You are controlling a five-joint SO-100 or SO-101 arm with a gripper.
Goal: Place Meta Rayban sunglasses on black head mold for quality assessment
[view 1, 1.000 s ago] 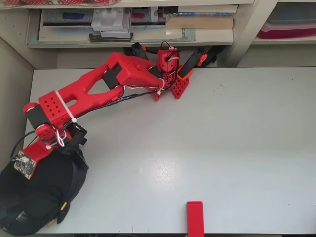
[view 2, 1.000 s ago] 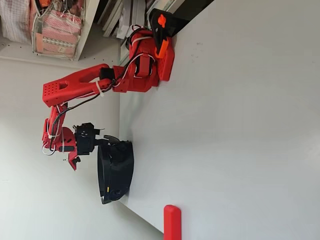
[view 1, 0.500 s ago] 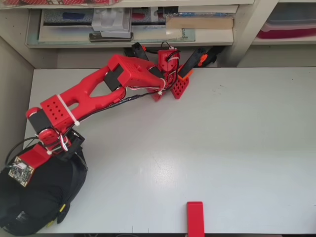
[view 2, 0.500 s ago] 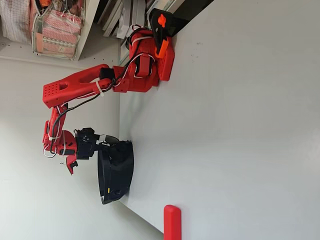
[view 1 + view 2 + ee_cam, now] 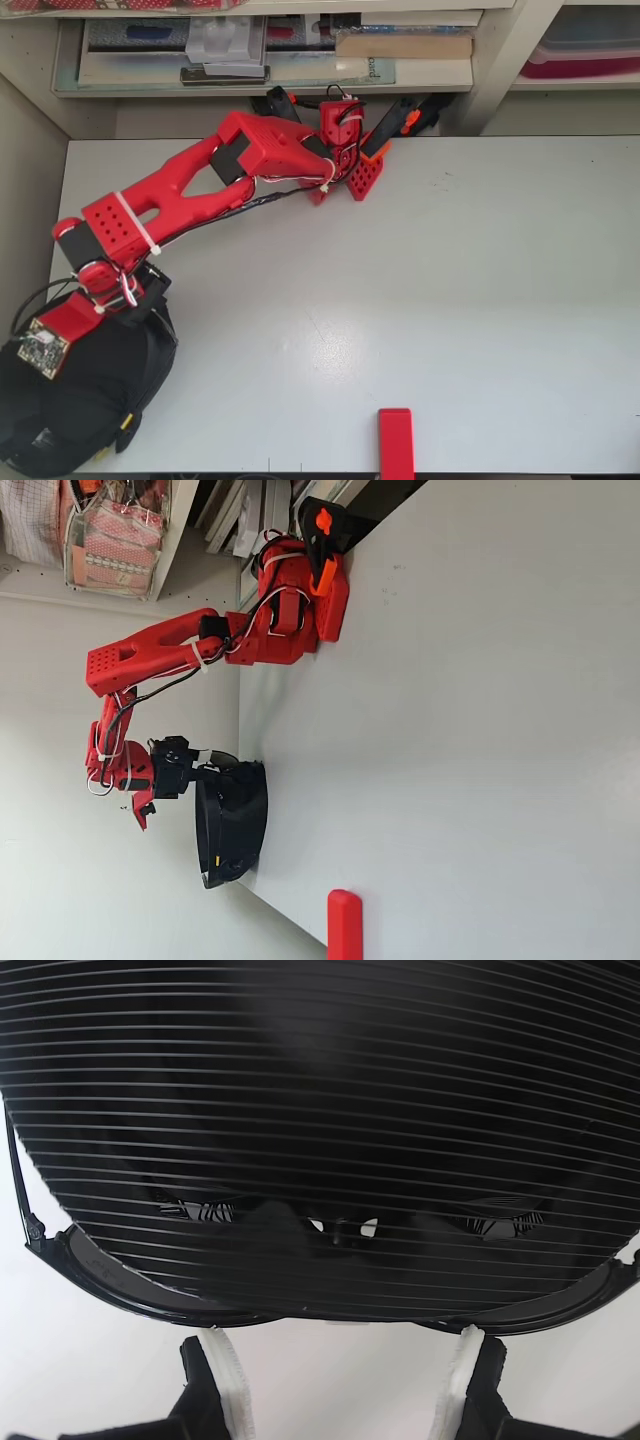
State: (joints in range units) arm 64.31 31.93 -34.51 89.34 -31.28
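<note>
The black ribbed head mold [image 5: 320, 1110] fills the wrist view and sits at the table's near left corner in the overhead view [image 5: 90, 400]. The sunglasses [image 5: 110, 1278] lie against its lower edge as a thin black frame curving from left to right. A yellow temple tip [image 5: 127, 420] shows on the mold's side. My gripper [image 5: 340, 1345] is open just short of the frame, its white pads [image 5: 225, 1380] spread wide with nothing between them. In the fixed view the gripper [image 5: 190, 770] hovers close beside the mold [image 5: 235, 820]. From overhead the red wrist hides the fingers.
A small red block [image 5: 395, 443] stands at the table's near edge, also seen in the fixed view [image 5: 344, 925]. The arm's base [image 5: 340, 140] is clamped at the far edge, below cluttered shelves [image 5: 260, 50]. The grey tabletop [image 5: 450, 280] spreads to the right.
Over the last second the wrist shifted a little left and nearer over the head mold in the overhead view. It has barely moved in the last half second.
</note>
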